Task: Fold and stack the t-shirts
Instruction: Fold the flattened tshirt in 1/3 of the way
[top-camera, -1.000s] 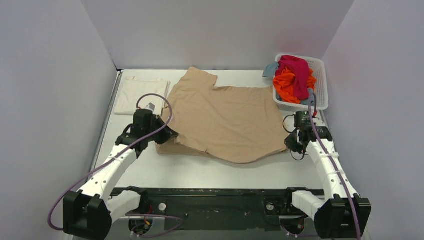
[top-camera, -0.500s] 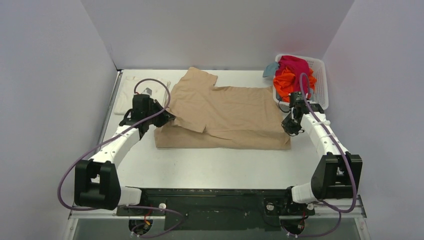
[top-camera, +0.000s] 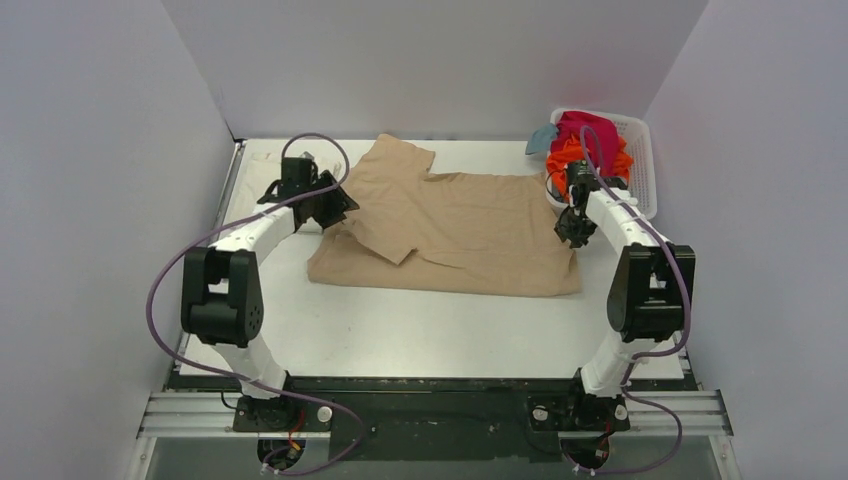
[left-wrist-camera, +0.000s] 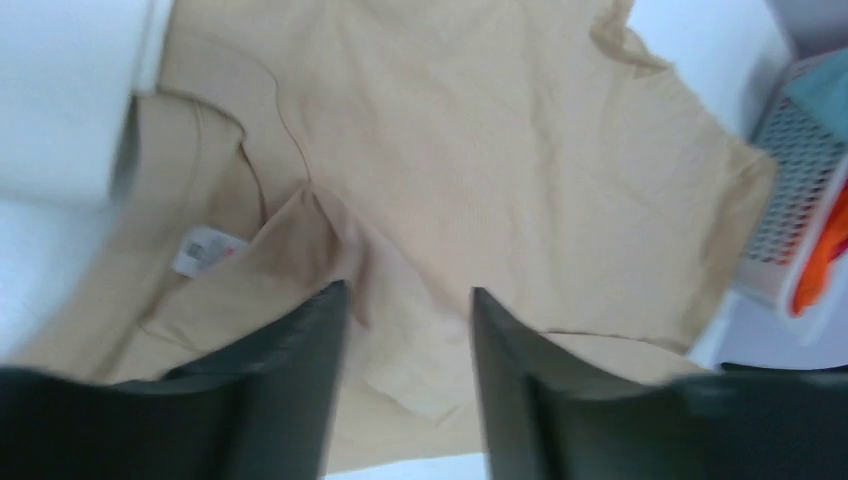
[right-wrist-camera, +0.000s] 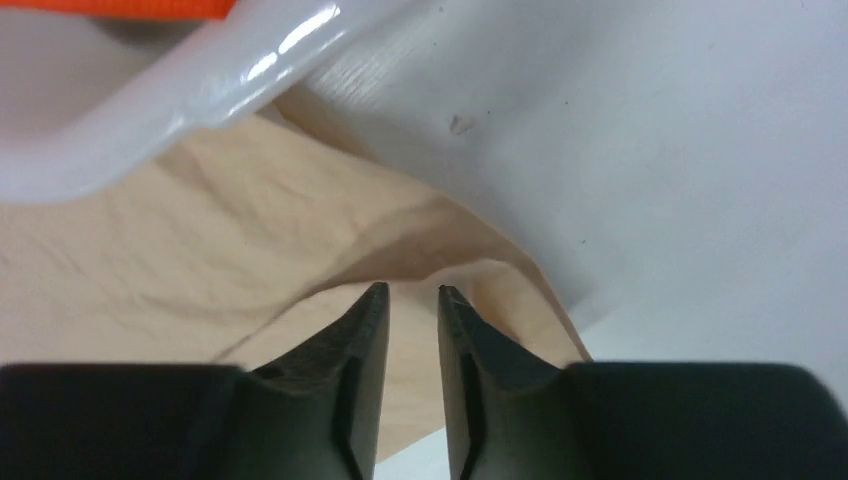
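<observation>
Now that I have carried the near hem forward, the tan t-shirt (top-camera: 470, 230) lies halved under both tools. The left gripper (left-wrist-camera: 406, 290) is spread apart. The right gripper (right-wrist-camera: 411, 288) is nearly closed at the hem, and I cannot tell whether it pinches. I judge the first fold almost finished.

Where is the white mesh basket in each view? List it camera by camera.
Top external: basket at the table's far right corner.
Left wrist: basket at the right edge, mesh wall showing.
Right wrist: only its glossy rim, top left.
Shared landmark: the tan t-shirt, its edge beside the basket in every view.
</observation>
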